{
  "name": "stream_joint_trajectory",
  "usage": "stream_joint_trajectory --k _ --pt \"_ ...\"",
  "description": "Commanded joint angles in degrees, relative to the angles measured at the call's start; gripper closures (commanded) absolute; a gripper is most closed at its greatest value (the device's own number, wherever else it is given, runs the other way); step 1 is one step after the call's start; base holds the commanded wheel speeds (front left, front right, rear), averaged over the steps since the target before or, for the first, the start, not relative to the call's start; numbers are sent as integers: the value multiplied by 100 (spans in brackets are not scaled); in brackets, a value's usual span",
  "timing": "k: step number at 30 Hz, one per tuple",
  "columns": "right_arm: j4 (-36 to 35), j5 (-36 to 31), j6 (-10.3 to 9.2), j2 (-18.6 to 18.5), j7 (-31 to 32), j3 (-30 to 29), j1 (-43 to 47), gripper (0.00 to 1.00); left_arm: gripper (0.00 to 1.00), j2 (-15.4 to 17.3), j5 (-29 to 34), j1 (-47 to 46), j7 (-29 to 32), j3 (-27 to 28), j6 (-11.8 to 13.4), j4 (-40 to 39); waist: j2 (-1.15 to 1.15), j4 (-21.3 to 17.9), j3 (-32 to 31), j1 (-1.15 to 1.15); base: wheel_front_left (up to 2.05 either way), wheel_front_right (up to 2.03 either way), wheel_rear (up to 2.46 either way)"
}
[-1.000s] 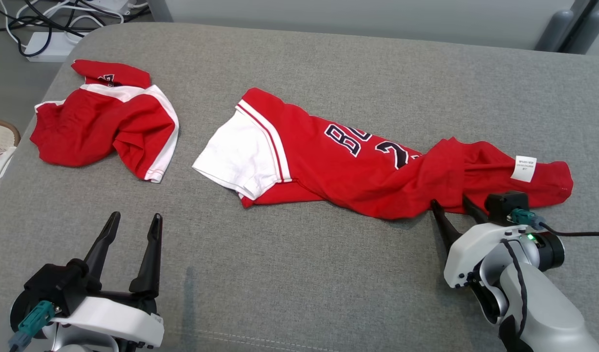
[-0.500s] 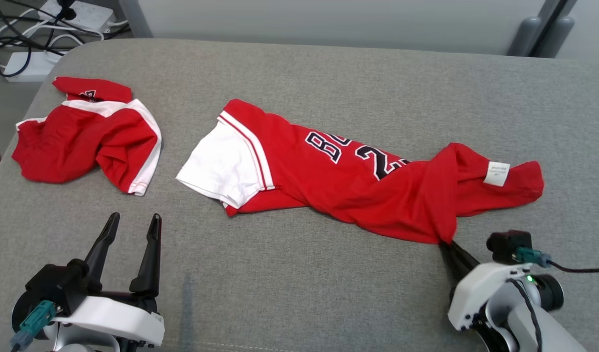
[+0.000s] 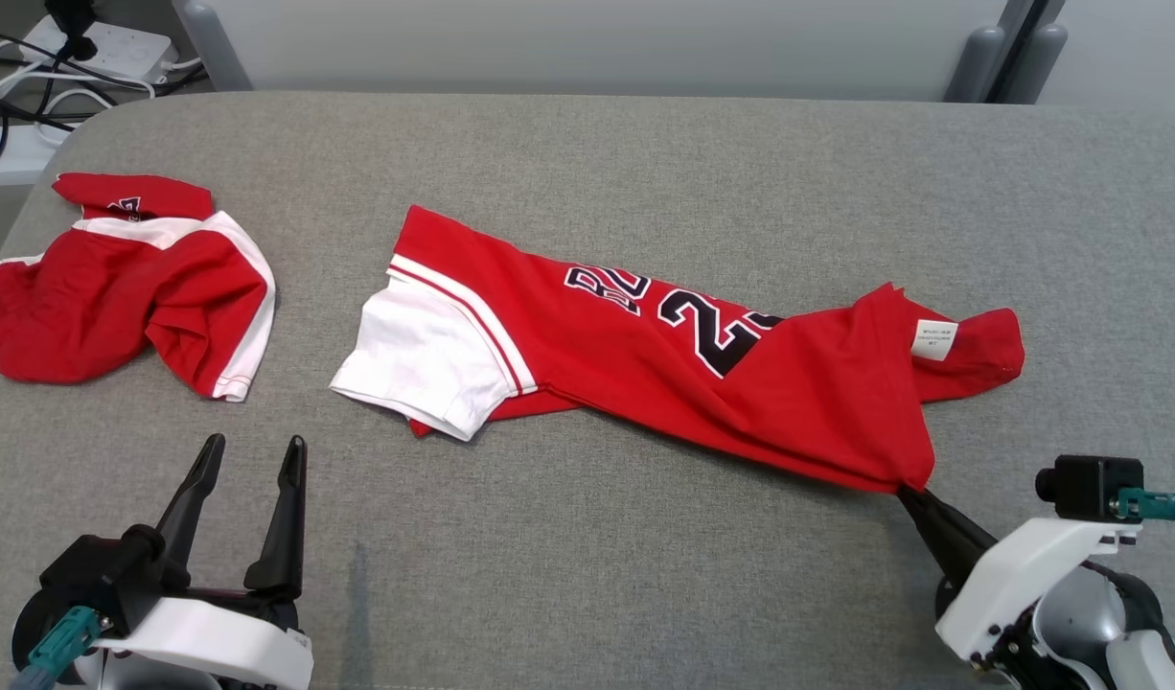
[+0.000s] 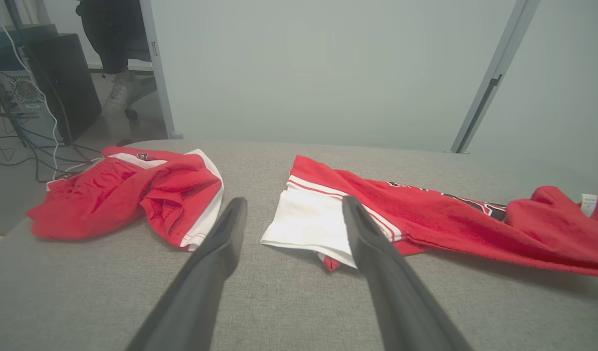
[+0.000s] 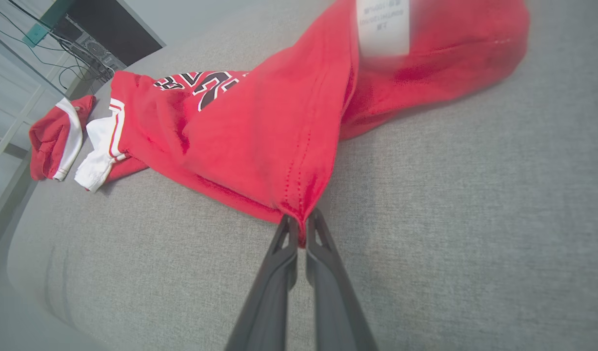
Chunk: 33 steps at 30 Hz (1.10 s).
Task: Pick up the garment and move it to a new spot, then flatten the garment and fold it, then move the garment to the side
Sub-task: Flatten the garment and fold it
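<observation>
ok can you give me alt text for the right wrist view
The right hand, fingers shut, pinches the hem corner of a red jersey lying crumpled on a grey padded surface. A white label shows near the top, and a second red and white garment lies far left.

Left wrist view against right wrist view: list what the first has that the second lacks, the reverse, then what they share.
Left wrist view, not the right wrist view: the left gripper, open and clear of the cloth, and a person's shoe on the floor behind. Right wrist view, not the left: the right gripper, shut on a hem corner of the red jersey. Shared: the jersey with its white label, the second red garment, and the grey surface.
</observation>
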Motion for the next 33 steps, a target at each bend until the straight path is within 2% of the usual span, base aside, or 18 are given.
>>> stream_joint_trajectory --k 1,5,10,11,12,13,18,22,27,33 --pt "-85 30 25 51 48 37 -210 100 0 177 21 -283 3 222 12 -102 0 8 8 0 0 0 0" --pt "625 -186 25 245 174 17 -557 100 0 160 34 -385 35 166 -32 -54 0 85 19 0 0 0 0" --pt "1435 -181 25 354 -93 152 -868 100 0 118 46 -454 49 98 -59 8 0 175 20 0 0 0 0" --pt "1548 -184 25 352 -172 183 -906 93 0 109 46 -462 50 88 -62 20 0 185 16 0 0 0 0" --pt "1626 -108 25 368 -251 203 -935 14 0 102 43 -465 50 82 -62 32 0 186 12 0 0 0 0" --pt "1685 -36 25 375 -333 207 -954 0 0 97 40 -466 49 81 -60 42 0 182 8 0 0 0 0" --pt "1633 99 25 178 -827 141 -793 0 0 90 27 -427 43 82 -36 75 0 140 -86 0 0 0 0" --pt "1232 121 25 12 -1231 4 -480 0 0 123 -5 -364 55 125 19 62 0 34 -178 0 0 0 0" --pt "617 -525 25 -194 -1953 -279 -183 0 0 183 -39 -295 68 206 102 19 0 -97 -293 0 0 0 0" --pt "191 -1278 25 -71 -2583 -500 -37 0 0 236 -88 -112 67 270 186 14 0 -232 -538 0 0 0 0"
